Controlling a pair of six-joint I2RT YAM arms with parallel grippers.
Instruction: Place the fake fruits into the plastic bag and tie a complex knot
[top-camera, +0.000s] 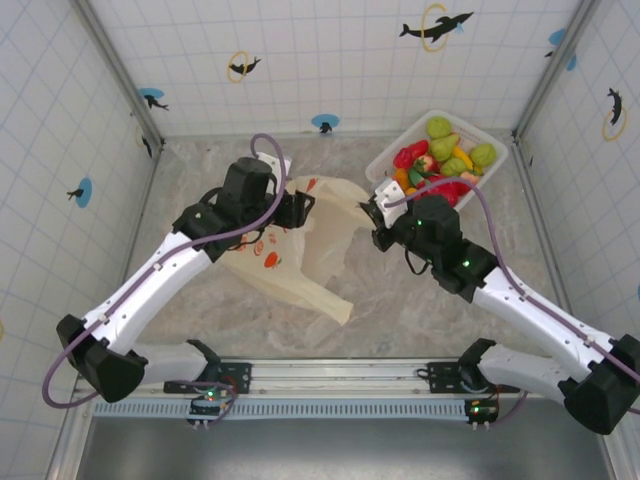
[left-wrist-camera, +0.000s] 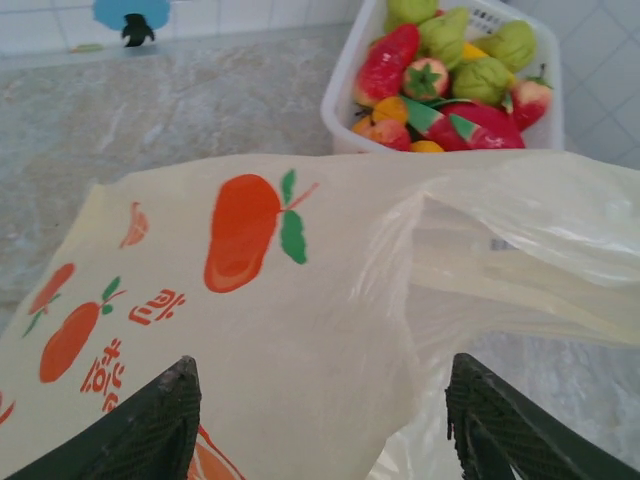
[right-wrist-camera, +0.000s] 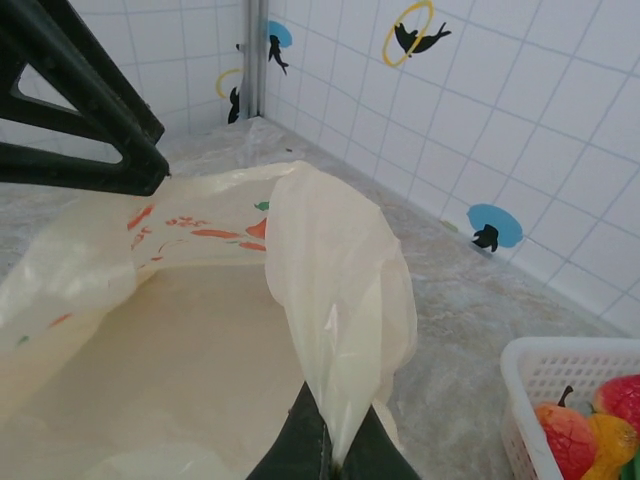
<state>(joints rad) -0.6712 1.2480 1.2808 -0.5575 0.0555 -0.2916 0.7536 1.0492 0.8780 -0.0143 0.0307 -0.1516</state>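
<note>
Bag-opening stage, fruits not yet loaded. My right claw is pinched shut on a raised fold of the bag, lifting one lip of its mouth. My left claw stands wide open over the printed side with film between its fingers, gripping nothing. The bag lies mid-table between the two arms, and all the fruits sit heaped in the white basket at the far right. I judge the main hazard to be the thin film sliding out of that single pinch, which would let the mouth collapse flat. With only one lip held, a dropped fruit could also strike the edge and roll off. The glossy fruits may squirt from a hard squeeze, and the light bag may skate when pushed. The table is a mottled grey stone-look top, seemingly smooth. White tiled walls enclose it on three sides, dotted with dolphin stickers.
</note>
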